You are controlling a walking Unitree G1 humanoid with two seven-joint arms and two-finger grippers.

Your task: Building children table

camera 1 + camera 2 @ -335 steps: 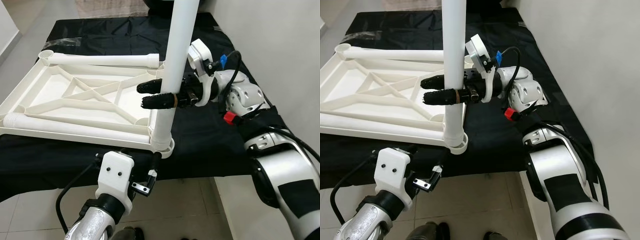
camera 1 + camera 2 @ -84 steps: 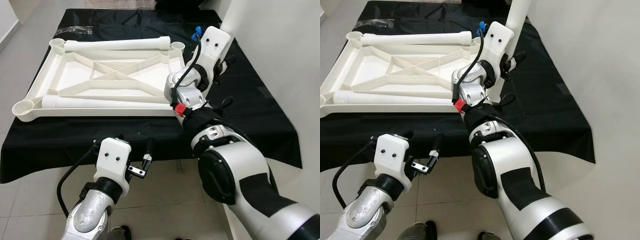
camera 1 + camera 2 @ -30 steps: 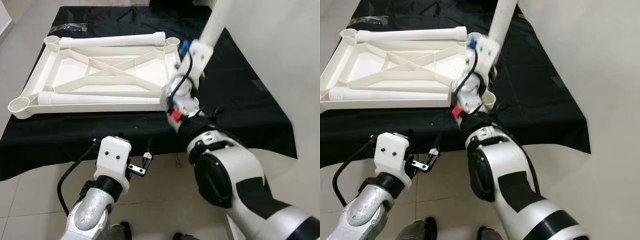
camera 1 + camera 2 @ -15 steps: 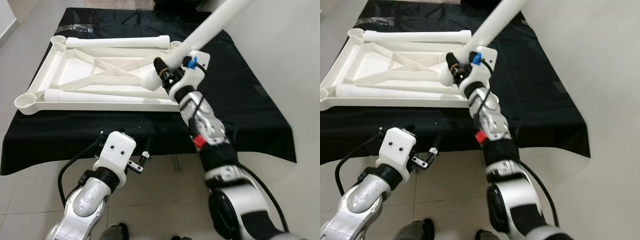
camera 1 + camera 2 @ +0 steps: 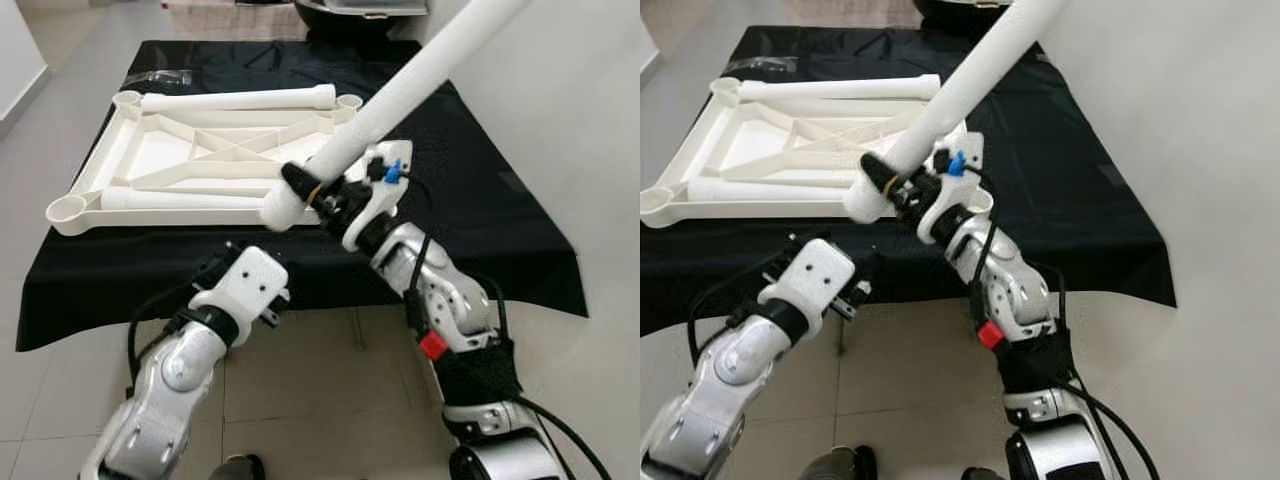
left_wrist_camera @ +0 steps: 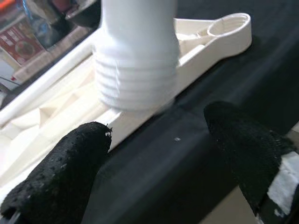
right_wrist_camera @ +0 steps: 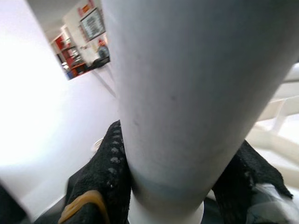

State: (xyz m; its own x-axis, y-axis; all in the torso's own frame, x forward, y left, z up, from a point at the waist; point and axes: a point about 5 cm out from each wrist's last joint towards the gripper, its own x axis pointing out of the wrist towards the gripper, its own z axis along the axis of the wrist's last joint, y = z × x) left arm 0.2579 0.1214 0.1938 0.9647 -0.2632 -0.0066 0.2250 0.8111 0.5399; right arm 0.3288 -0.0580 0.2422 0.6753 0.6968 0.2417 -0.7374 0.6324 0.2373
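Note:
A white table frame [image 5: 92, 188] lies upside down on a black-covered table [image 5: 490, 230]. Two white legs rest on it, one along the far rail [image 5: 240, 98] and one along the near rail [image 5: 180, 200]. My right gripper [image 5: 303, 186] is shut on a third white leg [image 5: 400, 100], which it holds tilted, threaded end [image 5: 278, 211] low over the frame's near rail and the other end up to the right. My left gripper [image 6: 159, 154] is open just below and in front of that threaded end [image 6: 135, 88], one finger [image 6: 60, 177] on each side of it, not touching.
Round leg sockets sit at the frame's corners, such as the near left [image 5: 64, 209] and far right [image 5: 348, 102]. A clear plastic bag [image 5: 160, 76] lies at the table's back left. A white wall [image 5: 580, 120] runs along the right. Tiled floor [image 5: 330, 390] lies in front.
My right arm has swung the leg's threaded end forward, from over the frame to over its near rail. My left arm has moved toward that end. The camera has also shifted.

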